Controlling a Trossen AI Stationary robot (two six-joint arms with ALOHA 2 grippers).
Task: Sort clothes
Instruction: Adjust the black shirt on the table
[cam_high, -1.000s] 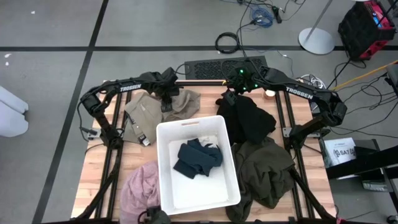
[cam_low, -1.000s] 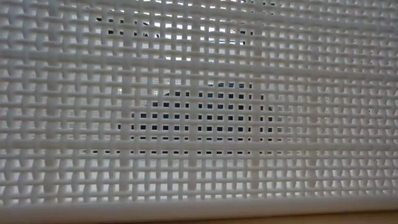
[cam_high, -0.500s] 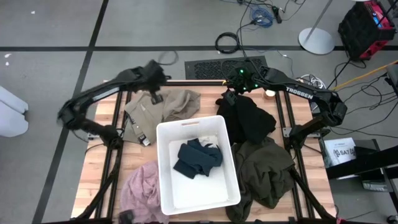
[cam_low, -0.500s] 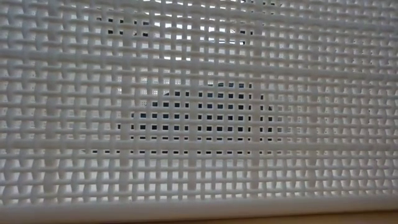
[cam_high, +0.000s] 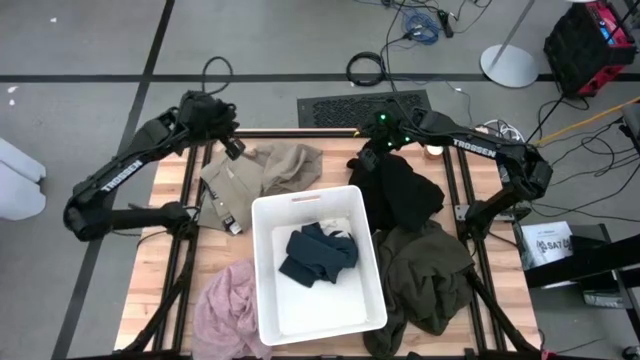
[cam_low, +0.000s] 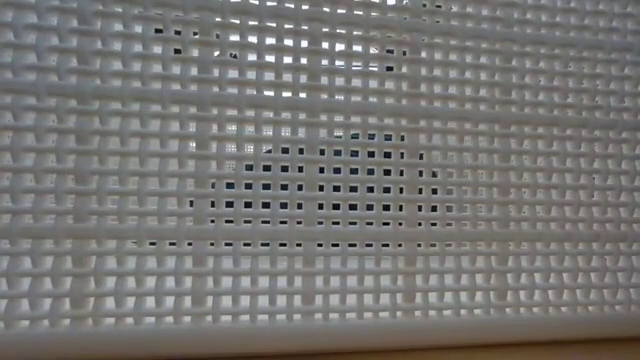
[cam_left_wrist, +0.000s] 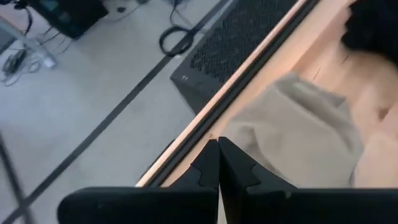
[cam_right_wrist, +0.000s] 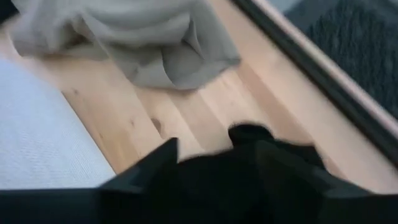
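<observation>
Black garment (cam_high: 400, 190) sits under your right gripper (cam_high: 364, 160), fingers apart well above it: pinch deep before lifting. Left gripper (cam_high: 232, 148) hangs pressed together, empty.

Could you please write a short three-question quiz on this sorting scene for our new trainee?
1. True or false: the navy garment lies inside the white bin.
2. Which garment is the right gripper over: A khaki, B black, C pink?
3. Fill in: the left gripper is ____, at the table's back left beside the khaki garment.

Key: 1 true; 2 B, the black garment; 3 shut.
</observation>
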